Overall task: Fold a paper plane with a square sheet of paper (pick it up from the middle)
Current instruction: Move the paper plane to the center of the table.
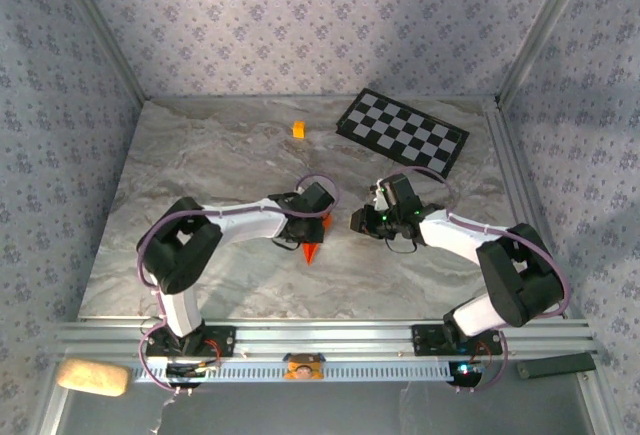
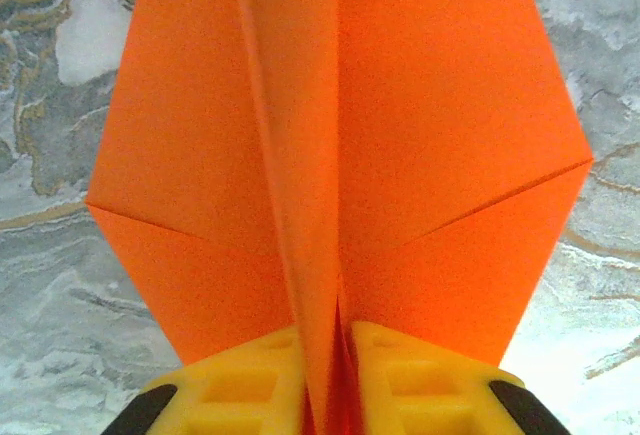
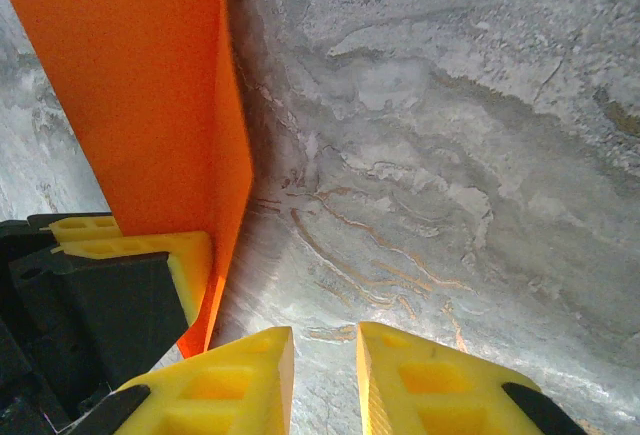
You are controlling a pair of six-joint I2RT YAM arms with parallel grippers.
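The bright orange sheet of paper (image 2: 430, 135) is folded into a pointed paper-plane shape with a lengthwise centre crease. My left gripper (image 2: 328, 375) is shut on that centre fold, and the two wings spread to either side above the marble table. In the top view the paper's tip (image 1: 312, 251) pokes out below the left gripper (image 1: 312, 217) near the table's middle. My right gripper (image 3: 325, 375) stands open just right of it, with bare marble between its yellow fingers. The paper (image 3: 150, 105) shows a broad wing face at the left of the right wrist view, apart from the right gripper (image 1: 358, 220).
A black-and-white checkered board (image 1: 402, 131) lies at the back right. A tiny orange-yellow cube (image 1: 298, 129) sits at the back centre. Patterned walls and metal rails (image 1: 320, 333) close in the marble table (image 1: 200, 165).
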